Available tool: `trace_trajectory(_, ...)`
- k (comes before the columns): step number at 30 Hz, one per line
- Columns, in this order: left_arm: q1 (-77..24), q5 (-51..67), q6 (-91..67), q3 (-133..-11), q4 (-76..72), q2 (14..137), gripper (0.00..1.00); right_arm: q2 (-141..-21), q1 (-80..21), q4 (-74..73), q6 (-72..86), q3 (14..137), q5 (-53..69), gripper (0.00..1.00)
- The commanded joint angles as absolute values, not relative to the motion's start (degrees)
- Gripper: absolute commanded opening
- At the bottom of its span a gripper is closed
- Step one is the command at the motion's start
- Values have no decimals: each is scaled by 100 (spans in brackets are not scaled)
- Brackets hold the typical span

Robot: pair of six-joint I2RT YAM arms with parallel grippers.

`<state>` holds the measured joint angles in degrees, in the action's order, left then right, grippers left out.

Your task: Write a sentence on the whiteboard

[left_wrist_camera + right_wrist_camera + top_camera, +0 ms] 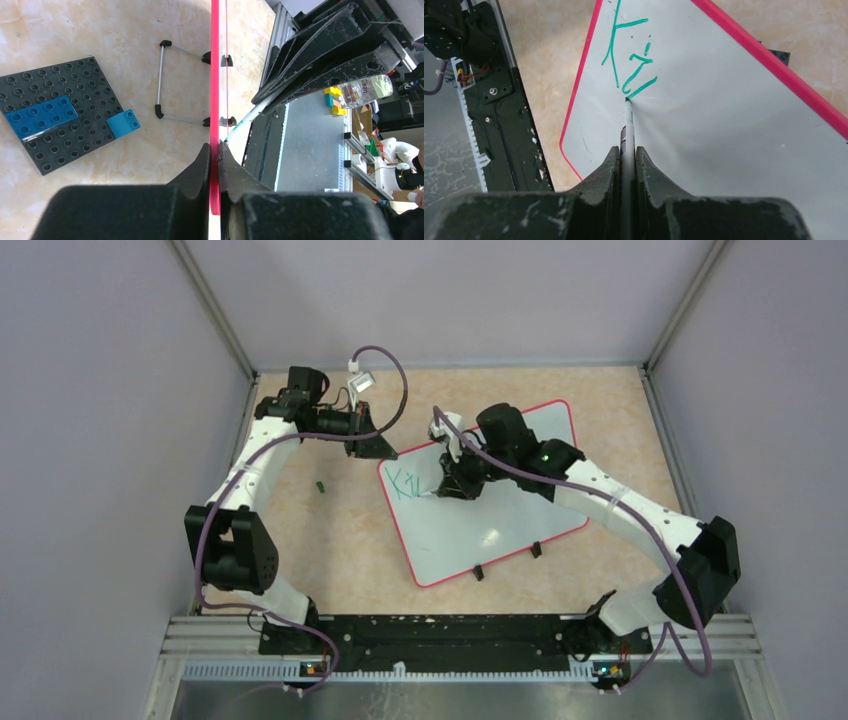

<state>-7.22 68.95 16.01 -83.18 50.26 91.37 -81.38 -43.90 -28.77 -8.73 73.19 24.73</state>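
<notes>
the whiteboard (520, 520) sits on the table (330, 540) between the two arms. its long axis runs from left to right and slants away from the bases. the left gripper (214, 150) is clamped on the red rim at the far left corner, with one finger on each face of the board. its judged function is to steady the board against the drag of writing. the right gripper (627, 152) is closed on a marker (628, 117). the marker projects straight out between the fingers, and its tip touches the board surface.

the sentence (631, 65) is only begun. "k", "i" and one short stroke at the tip are legible in teal-green, near the clamped corner. most of the task is judged outstanding.

governing relation: the lettering follows the long axis, leading away from the left gripper. in the right wrist view the finished letters lie beyond the tip. the blank surface for the next letters lies on the near side, under the fingers. the coming strokes are judged to require the right arm to draw the tip back toward itself along that axis, keeping contact.

in the left wrist view the board is edge-on. a wire stand (160, 80) and a dark grey plate (90, 85) with blue bricks (42, 116) show on its table side, clear of the writing face.

judged risk: heavy tip pressure may shift the board in the clamp.
</notes>
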Motion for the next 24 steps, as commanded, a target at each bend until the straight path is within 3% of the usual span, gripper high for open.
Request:
trace_trajectory(1, -879, 7020, 1608, -8303, 5104, 9070, 0, -8014, -4445, -2719, -879, 7263, 2281, 0)
trace_trajectory(24, -879, 7011, 1599, -8301, 5094, 9060, 0, -8148, -4092, -2662, -834, 7866, 2045, 0)
